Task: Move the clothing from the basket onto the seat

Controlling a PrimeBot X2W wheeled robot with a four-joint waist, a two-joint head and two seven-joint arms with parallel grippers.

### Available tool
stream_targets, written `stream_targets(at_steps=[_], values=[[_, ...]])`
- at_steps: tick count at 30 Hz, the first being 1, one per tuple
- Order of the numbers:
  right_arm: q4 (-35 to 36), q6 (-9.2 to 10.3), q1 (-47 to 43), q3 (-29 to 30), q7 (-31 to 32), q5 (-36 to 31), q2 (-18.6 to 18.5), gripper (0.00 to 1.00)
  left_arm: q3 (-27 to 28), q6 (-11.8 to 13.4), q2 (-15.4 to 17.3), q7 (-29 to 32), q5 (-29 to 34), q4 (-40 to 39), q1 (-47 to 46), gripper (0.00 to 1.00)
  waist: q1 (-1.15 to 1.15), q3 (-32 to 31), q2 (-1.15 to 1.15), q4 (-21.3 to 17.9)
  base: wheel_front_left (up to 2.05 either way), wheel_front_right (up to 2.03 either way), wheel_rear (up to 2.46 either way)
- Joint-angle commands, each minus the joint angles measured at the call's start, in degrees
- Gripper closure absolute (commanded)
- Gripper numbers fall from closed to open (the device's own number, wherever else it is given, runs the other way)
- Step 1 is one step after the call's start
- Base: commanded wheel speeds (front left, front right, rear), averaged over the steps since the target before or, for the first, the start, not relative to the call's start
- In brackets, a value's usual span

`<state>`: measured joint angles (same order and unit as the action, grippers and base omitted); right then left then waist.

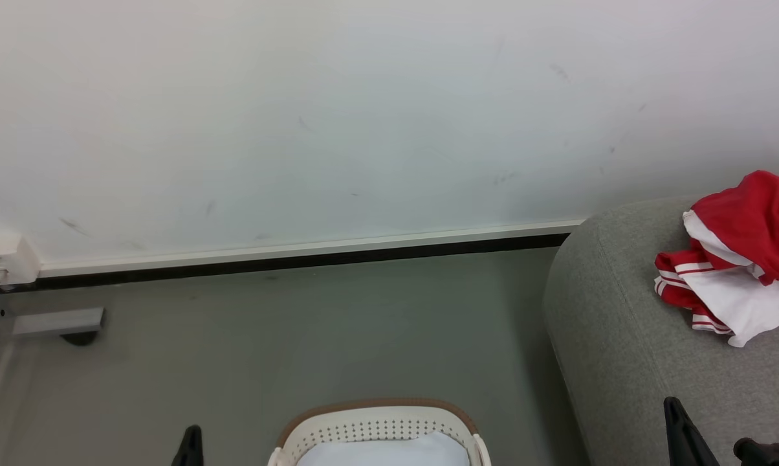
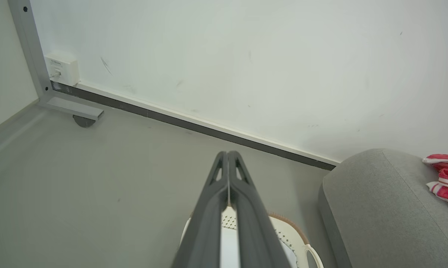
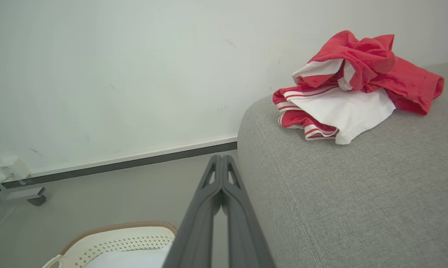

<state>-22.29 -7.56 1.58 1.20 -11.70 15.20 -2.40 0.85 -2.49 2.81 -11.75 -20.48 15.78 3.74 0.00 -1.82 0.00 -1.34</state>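
I read the transfer as unfinished. The clothing (image 1: 745, 259) lies in a crumpled heap on top of the seat (image 1: 622, 336), at the right of the scene. It is red on top, and a white panel and striped trim spill toward the seat's rounded left edge. It rests fully on the upholstery and nothing hangs over the side.

The basket (image 1: 376, 421) stands on the floor (image 1: 299, 336), near me and to the left of the seat. What I can see of its inside holds a plain pale cloth (image 1: 389, 453), which is mine to move. Its near part is cut off at the bottom of the head view, so I cannot vouch for that part.

Both tools are free. The left gripper (image 2: 228, 156) has its fingers pressed together with nothing between them, and it hangs to the left of the basket. The right gripper (image 3: 221, 158) is closed the same way and empty. It sits near the seat's left side, well short of the garment.

My judgement is that a further grasp is needed. The next move is to grasp the pale cloth left in the basket. As I lay it on the seat, I keep both arms clear of the heap so I don't snag it or drag it toward the edge.
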Motion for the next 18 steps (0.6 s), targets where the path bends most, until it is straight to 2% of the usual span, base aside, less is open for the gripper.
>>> stream_targets(at_steps=[1,18], values=[[1.30,0.01,1.31,0.37,0.40,3.00,-0.37,1.00,0.35,-0.26,0.34,0.50,-2.97,-1.09,-1.62,1.00,0.00,0.03,0.00,0.03,0.00,0.00,0.00],[3.21,0.03,2.06,1.36,4.33,20.20,-0.44,1.00,1.45,-1.39,0.31,4.44,-18.98,-1.49,-3.51,1.00,0.00,0.32,0.00,0.23,0.00,0.00,0.00]])
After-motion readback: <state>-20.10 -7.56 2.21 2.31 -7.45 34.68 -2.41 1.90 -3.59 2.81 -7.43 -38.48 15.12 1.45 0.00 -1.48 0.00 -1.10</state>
